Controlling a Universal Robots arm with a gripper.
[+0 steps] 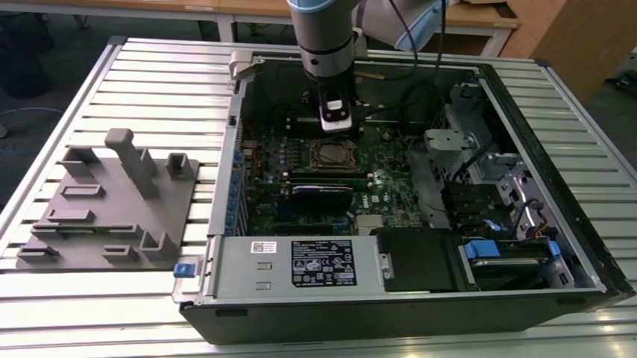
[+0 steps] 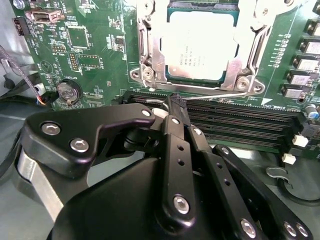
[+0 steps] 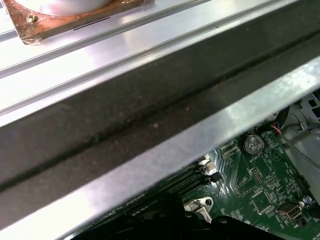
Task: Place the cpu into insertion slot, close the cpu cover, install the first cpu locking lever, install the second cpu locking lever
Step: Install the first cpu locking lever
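CPU (image 2: 200,47) sits in the insertion slot (image 1: 329,154) with the cpu cover (image 2: 150,55) shut over it — the job looks to be at the locking levers. Claw (image 2: 176,102) is shut empty, its tips against a thin wire lever (image 2: 215,95) at the socket's edge, which needs careful hooking down.

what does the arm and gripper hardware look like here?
Grey cylindrical arm with a light-blue joint cap and a black cable alongside. Matte black gripper: flat linkage bars joined by silver screws, narrow black fingers. In the exterior view the wrist carries a black-and-white housing.
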